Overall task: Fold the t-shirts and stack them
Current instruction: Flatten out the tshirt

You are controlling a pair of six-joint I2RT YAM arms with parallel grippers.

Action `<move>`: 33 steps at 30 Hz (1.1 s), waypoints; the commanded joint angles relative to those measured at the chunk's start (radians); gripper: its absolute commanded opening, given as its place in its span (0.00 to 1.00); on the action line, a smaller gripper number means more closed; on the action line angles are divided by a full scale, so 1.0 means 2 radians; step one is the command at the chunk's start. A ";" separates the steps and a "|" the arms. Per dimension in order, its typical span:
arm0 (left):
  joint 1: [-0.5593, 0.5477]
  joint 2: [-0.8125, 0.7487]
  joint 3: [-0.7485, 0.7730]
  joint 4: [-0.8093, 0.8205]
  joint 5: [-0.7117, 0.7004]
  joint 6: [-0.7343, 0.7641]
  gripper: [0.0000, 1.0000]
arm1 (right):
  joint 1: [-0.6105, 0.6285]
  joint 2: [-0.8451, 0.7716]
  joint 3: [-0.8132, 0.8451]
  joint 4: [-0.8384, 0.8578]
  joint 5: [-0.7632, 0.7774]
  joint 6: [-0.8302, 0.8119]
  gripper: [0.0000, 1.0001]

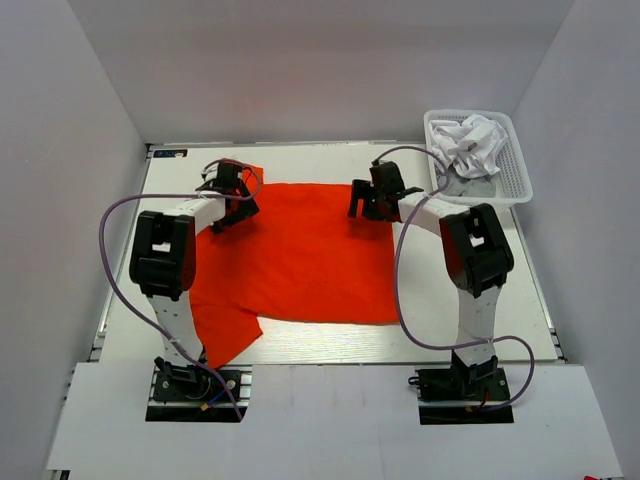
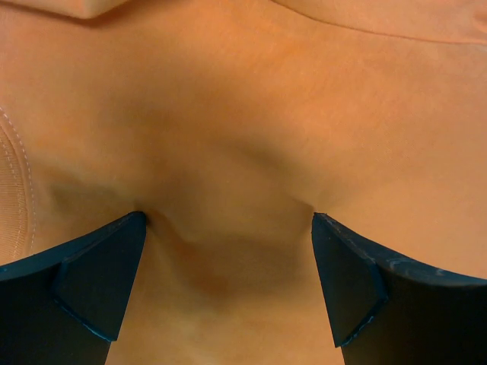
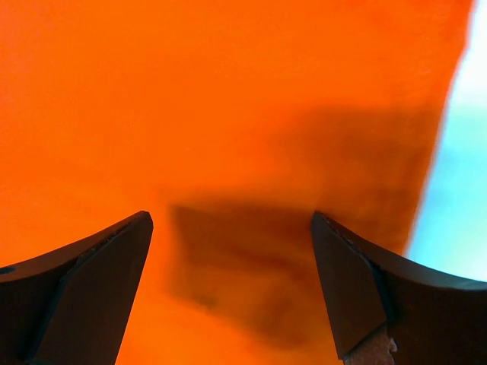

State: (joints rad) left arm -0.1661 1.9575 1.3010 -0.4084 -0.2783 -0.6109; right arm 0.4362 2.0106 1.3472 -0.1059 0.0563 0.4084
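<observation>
The bright orange-red t-shirt [image 1: 300, 260] lies spread flat on the table, one sleeve hanging toward the near left. My left gripper [image 1: 234, 200] is open, its fingertips [image 2: 114, 266] pressed down on the cloth [image 2: 243, 137] at the far left corner; the cloth puckers between them. My right gripper [image 1: 365, 205] is open over the far right corner, just above the cloth [image 3: 228, 114], with the shirt's edge at its right. White and grey t-shirts [image 1: 470, 150] lie crumpled in the basket.
The white lattice basket [image 1: 515, 180] stands at the far right corner of the table. Bare white table [image 1: 330, 340] shows along the near edge and to the right of the shirt [image 3: 456, 213].
</observation>
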 commanded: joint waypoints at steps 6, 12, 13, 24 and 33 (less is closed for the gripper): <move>0.003 0.073 0.083 0.012 0.067 -0.006 1.00 | -0.058 0.094 0.120 -0.063 0.020 0.026 0.90; 0.003 0.138 0.190 -0.005 0.101 -0.006 1.00 | -0.085 0.157 0.253 -0.089 0.022 0.008 0.90; 0.003 0.151 0.201 -0.005 0.102 -0.001 1.00 | -0.086 0.175 0.290 -0.107 0.016 0.001 0.90; 0.003 0.123 0.295 -0.070 0.096 0.021 1.00 | -0.083 0.159 0.351 -0.089 -0.037 -0.050 0.90; -0.010 -0.194 -0.048 -0.123 0.059 -0.103 1.00 | -0.023 -0.076 0.038 0.035 0.035 -0.017 0.90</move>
State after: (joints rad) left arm -0.1795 1.7416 1.3308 -0.5591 -0.1482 -0.7021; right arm 0.3656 1.9690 1.5196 -0.1886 0.0731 0.3111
